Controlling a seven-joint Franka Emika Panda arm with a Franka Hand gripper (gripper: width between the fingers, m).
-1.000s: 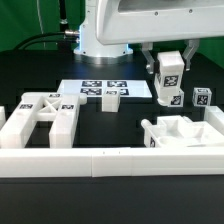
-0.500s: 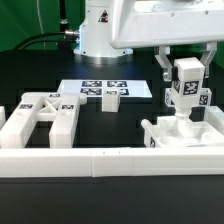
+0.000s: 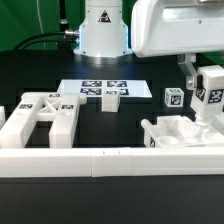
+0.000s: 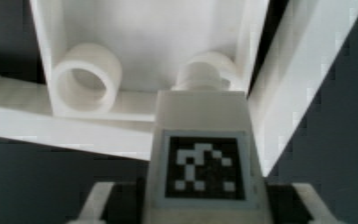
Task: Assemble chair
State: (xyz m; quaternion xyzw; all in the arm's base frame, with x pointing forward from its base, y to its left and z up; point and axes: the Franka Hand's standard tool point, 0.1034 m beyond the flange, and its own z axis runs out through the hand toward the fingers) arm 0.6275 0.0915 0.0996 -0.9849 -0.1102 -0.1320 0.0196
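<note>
One long white rail (image 3: 100, 160) lies nearest the onlooker. Just behind it, toward the exterior view's left, stands the cross-braced frame (image 3: 40, 115); toward the right lies the recessed panel (image 3: 165, 133). Above that panel the gripper (image 3: 209, 88) has its jaws closed on an upright tagged leg (image 3: 212, 95), whose lower end is near a round socket (image 4: 202, 72). Farther behind the rail stand a small tagged cube and a second leg (image 3: 173, 98), the latter at the marker board (image 3: 75, 88).
</note>
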